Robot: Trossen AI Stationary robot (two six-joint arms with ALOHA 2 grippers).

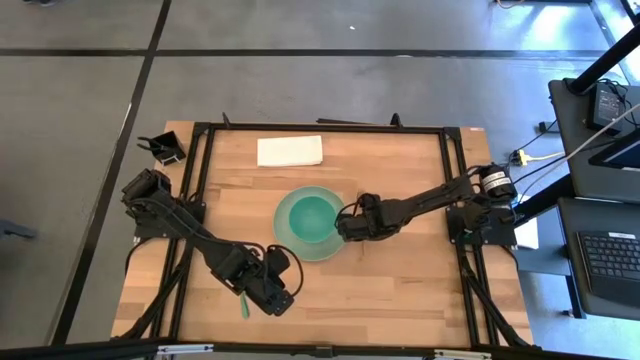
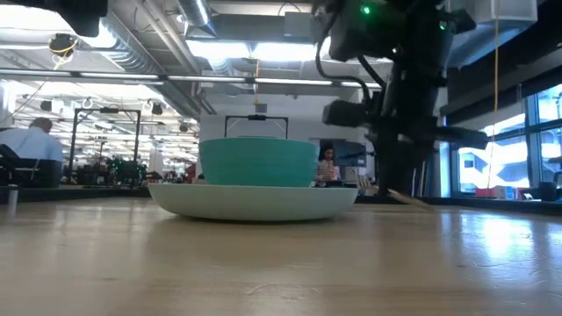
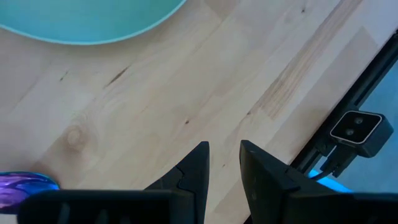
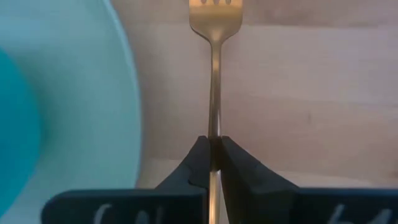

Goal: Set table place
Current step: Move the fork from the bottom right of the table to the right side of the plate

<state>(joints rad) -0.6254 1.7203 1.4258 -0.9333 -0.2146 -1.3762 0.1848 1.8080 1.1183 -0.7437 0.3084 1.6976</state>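
A teal bowl (image 1: 310,214) stands in a pale green plate (image 1: 318,247) at the middle of the wood table (image 1: 400,290); both also show in the low view, the bowl (image 2: 257,161) on the plate (image 2: 255,202). My right gripper (image 1: 346,226) is at the plate's right rim, shut on a slim gold fork (image 4: 214,74). My left gripper (image 3: 224,155) is open and empty near the table's near edge, left of the plate. The spoon lies beside it, with its teal handle (image 1: 243,306) and purple head (image 3: 25,186) showing. My right gripper pinches the fork's thin handle (image 4: 214,127) between its two fingers, partway down from the tines (image 4: 214,11). The fingers lie along the handle, and the tines stick out ahead of them beside the plate's rim (image 4: 127,93). Whether the fork touches the table I cannot tell.
A white folded napkin (image 1: 290,150) lies near the table's far edge. A small black holder (image 1: 165,148) stands off the far left corner. Black frame rails (image 1: 455,200) run along the table's sides. Bare wood lies right of the plate.
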